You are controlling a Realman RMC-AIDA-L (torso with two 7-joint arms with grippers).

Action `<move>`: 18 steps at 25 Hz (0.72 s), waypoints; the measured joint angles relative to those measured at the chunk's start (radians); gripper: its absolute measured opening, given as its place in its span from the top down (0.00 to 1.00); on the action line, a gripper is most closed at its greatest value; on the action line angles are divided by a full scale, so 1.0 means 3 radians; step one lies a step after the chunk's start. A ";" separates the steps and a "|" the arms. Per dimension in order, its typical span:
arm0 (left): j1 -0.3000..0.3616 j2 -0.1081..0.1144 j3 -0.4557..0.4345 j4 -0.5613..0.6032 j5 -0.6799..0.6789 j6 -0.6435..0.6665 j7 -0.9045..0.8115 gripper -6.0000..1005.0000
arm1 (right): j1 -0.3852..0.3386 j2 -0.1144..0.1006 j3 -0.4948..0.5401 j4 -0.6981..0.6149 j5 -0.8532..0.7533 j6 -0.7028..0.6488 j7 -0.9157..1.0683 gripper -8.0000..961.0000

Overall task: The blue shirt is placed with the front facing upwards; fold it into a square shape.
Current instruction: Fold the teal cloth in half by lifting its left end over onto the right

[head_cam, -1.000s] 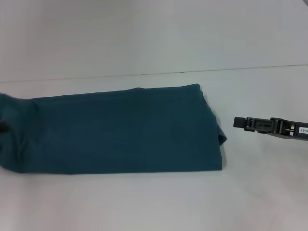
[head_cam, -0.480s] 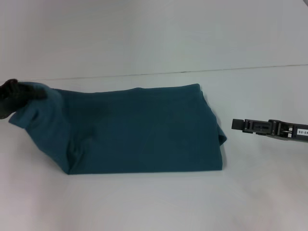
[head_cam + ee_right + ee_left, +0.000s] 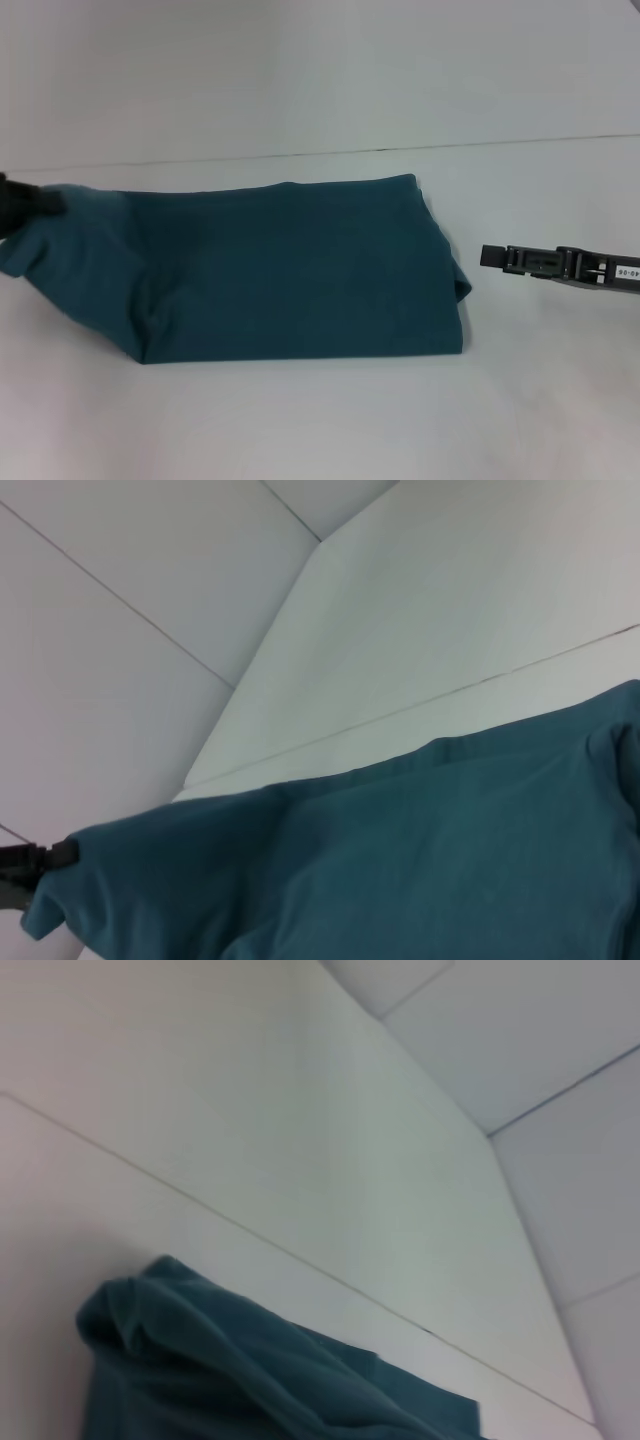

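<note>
The blue shirt [image 3: 290, 270] lies on the white table [image 3: 300, 420] as a long folded band with no lettering showing. Its left end is raised off the table, and my left gripper [image 3: 35, 203] is shut on that end at the far left edge of the head view. In the right wrist view the same gripper [image 3: 58, 858] pinches the cloth's corner. Bunched shirt fabric [image 3: 250, 1380] fills the lower part of the left wrist view. My right gripper [image 3: 490, 256] hovers just right of the shirt's right end, apart from it and holding nothing.
A thin seam [image 3: 520, 141] runs across the table behind the shirt. Bare white surface lies in front of the shirt and to its right, under the right arm.
The shirt's left end was lifted off the table and drawn rightward, then carried back left a little. The right gripper stayed where it was.
</note>
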 joint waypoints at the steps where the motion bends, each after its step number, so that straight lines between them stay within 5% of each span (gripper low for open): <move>1: 0.0008 0.0021 -0.0002 -0.0010 0.0001 -0.0004 0.0011 0.89 | 0.0004 0.0000 0.0000 0.0000 0.0000 0.0012 0.0000 0.20; 7: -0.0034 0.0035 -0.0014 0.0056 -0.0073 0.0164 0.0028 0.89 | 0.0020 0.0005 0.0000 0.0007 0.0000 0.0025 -0.0015 0.20; 18: -0.0478 -0.0364 0.0244 0.0183 -0.0156 0.0264 0.0056 0.89 | 0.0029 0.0016 -0.0004 0.0031 0.0000 0.0002 -0.0058 0.20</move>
